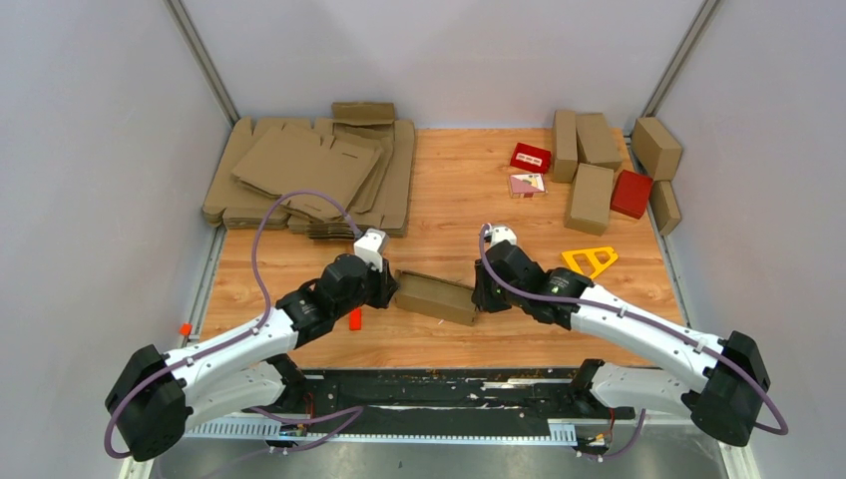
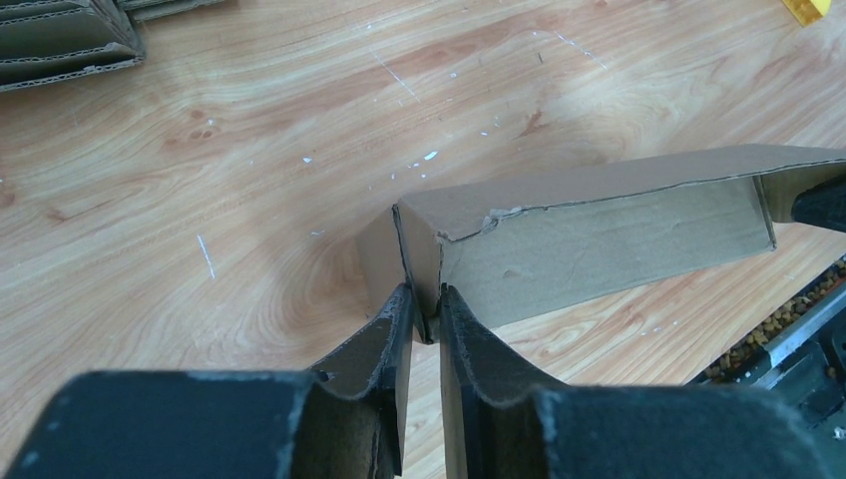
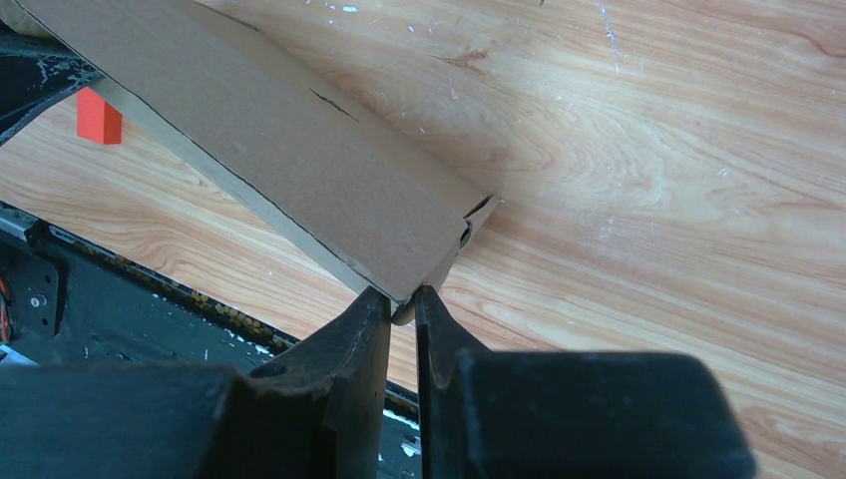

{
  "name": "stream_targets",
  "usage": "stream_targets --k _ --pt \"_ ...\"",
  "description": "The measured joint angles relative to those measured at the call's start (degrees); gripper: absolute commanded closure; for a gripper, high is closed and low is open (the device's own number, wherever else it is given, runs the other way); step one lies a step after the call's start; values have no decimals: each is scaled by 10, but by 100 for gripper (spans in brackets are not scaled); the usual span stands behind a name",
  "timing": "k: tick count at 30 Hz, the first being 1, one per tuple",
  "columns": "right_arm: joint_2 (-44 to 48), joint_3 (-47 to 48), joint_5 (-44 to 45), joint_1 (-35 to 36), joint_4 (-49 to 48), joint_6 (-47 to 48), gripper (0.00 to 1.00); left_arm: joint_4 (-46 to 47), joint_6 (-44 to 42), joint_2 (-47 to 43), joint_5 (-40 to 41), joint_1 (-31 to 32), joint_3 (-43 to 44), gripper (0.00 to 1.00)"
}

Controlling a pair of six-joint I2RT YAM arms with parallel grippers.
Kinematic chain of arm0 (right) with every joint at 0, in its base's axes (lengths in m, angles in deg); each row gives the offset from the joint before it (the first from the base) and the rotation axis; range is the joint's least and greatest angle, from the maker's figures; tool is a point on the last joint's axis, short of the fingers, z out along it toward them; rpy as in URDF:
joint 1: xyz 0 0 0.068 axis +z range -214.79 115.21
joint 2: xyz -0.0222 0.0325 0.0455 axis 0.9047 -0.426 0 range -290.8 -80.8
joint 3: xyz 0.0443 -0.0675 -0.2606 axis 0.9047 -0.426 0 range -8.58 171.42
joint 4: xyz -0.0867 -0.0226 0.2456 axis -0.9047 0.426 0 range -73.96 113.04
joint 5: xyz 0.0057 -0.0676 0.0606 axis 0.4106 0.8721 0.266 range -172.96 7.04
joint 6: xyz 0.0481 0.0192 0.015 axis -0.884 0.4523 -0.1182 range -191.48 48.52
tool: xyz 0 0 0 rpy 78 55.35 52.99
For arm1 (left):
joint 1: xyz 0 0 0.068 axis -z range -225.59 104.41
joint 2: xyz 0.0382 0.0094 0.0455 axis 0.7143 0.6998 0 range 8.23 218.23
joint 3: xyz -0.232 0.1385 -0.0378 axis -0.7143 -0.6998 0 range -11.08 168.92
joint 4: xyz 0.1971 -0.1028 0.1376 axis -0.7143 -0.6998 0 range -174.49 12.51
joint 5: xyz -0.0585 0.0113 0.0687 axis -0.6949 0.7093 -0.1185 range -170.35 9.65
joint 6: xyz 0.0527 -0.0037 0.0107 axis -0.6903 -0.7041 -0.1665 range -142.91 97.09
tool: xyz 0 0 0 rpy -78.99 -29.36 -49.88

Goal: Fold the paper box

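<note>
The left gripper (image 2: 424, 311) is closed on the paper box (image 2: 599, 235). Its two fingers pinch a thin end flap, with only the cardboard between them. From this hand the box runs out to the right as a long brown carton, a little slanted, low at the wooden table (image 1: 449, 200). I cannot tell if it touches the wood.

At the other end, the right gripper (image 3: 401, 299) has its fingers almost together on the near corner of the box, and the cardboard edge is between them, not yet pinched. So the box is between the two hands, and only the left one grips its end.

Just beside the left gripper, on its near side, lies a small red block (image 1: 355, 318). Near the right gripper, a little beyond it and to its right, lies a yellow triangle (image 1: 589, 259). Further behind the left hand is a pile of flat cardboard sheets (image 1: 309, 175). Far behind the right hand are several folded brown cartons (image 1: 589, 198) and red boxes (image 1: 530, 157).
</note>
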State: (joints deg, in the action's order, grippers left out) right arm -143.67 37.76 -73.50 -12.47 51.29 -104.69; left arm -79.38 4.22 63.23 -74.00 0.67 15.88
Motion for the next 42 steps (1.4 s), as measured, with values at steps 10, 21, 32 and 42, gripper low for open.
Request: stream_targets --k 10,21,32,42 --pt "-5 25 1 -2 23 -13 89 -1 -5 1 9 3 2 84" --pt "-6 26 1 -11 24 -47 94 -2 -6 7 19 11 7 84" --pt "-6 22 -2 -21 23 -83 95 0 -8 13 32 18 10 84" --pt "-5 18 -21 -38 22 -92 95 0 -9 14 39 25 10 84"
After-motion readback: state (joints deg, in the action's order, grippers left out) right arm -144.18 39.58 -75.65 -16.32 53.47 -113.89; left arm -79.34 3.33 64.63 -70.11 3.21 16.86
